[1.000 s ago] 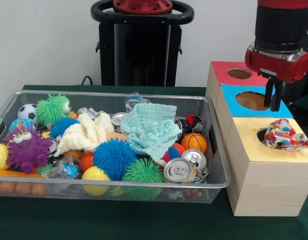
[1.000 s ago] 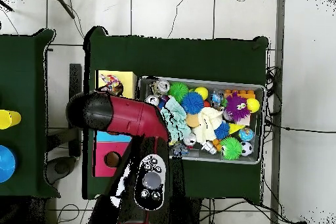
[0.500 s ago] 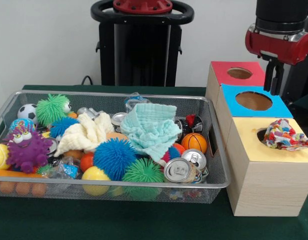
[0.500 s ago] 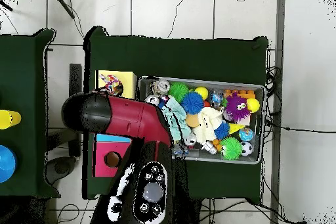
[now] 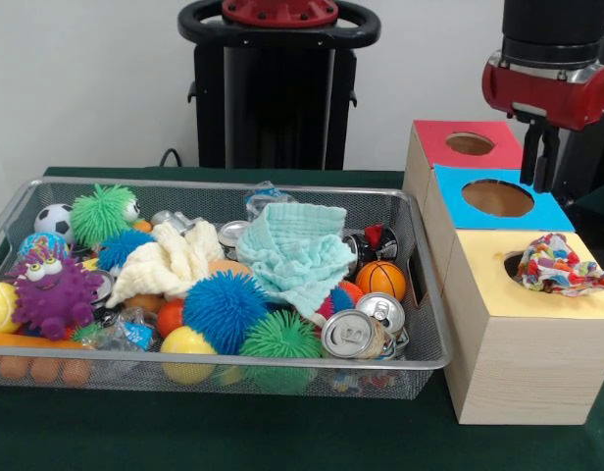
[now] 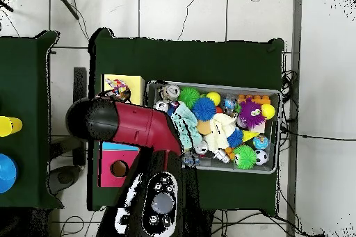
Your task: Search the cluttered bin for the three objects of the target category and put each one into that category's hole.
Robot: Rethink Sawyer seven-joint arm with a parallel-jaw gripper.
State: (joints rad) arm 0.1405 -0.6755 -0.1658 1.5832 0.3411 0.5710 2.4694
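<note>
A white fabric bundle [image 5: 562,267] with red, blue and yellow patches sits on the round hole [image 5: 515,263] of the yellow-topped box [image 5: 498,324], partly sunk in. It also shows in the overhead view [image 6: 119,93]. My gripper [image 5: 540,184] hangs above the blue-topped box [image 5: 498,201], up and behind the bundle. It is open, empty and apart from the bundle. The wire mesh bin [image 5: 282,361] stands to the left, full of clutter. No other such bundle shows in it. In the overhead view my arm [image 6: 128,124] hides the gripper.
A red-topped box [image 5: 469,144] stands behind the blue one. The bin holds a mint cloth [image 5: 300,250], a pale yellow cloth [image 5: 170,260], spiky balls [image 5: 222,309], cans [image 5: 351,334] and a purple toy [image 5: 52,289]. The pedestal [image 5: 277,88] stands behind.
My gripper has risen from just over the blue box's hole to a little higher, then held nearly still. The bundle has stayed on the yellow box's hole.
</note>
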